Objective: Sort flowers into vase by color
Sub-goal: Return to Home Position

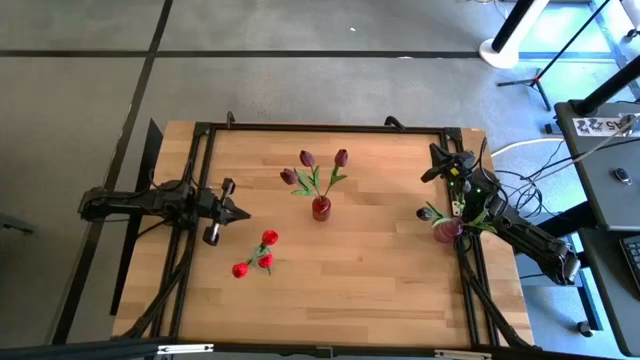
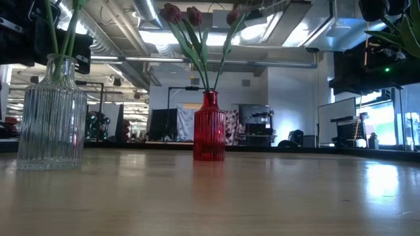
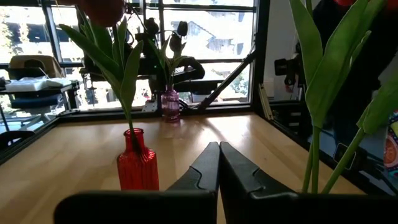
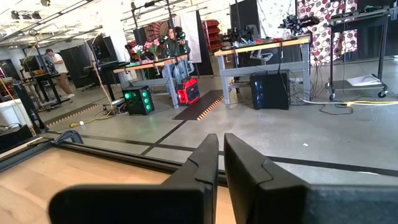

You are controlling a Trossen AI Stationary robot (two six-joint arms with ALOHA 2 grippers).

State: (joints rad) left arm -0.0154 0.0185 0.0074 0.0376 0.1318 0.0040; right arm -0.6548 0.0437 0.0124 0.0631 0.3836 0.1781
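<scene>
Pointing inward from the left, the left gripper [image 3: 219, 147] has jaws together. Beside it, red tulips [image 1: 262, 252] stand in a clear ribbed glass vase [image 2: 52, 124]. Maroon tulips [image 1: 312, 162] fill a ribbed red vase [image 1: 321, 208] at centre. Dark tulips [image 3: 181, 28] sit in a pinkish vase [image 3: 170, 104] beside the right gripper [image 4: 221, 138], jaws together.

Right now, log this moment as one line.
left fingers shut, near clear vase | right fingers shut, near pink vase | red tulips: clear vase | maroon tulips: red vase | dark tulips: pink vase

Low view: clear vase [image 2: 51, 118] stems [image 2: 52, 33] cut by top edge, heads unseen. Pink vase [image 1: 445, 232] partly under right arm [image 1: 525, 238].
</scene>
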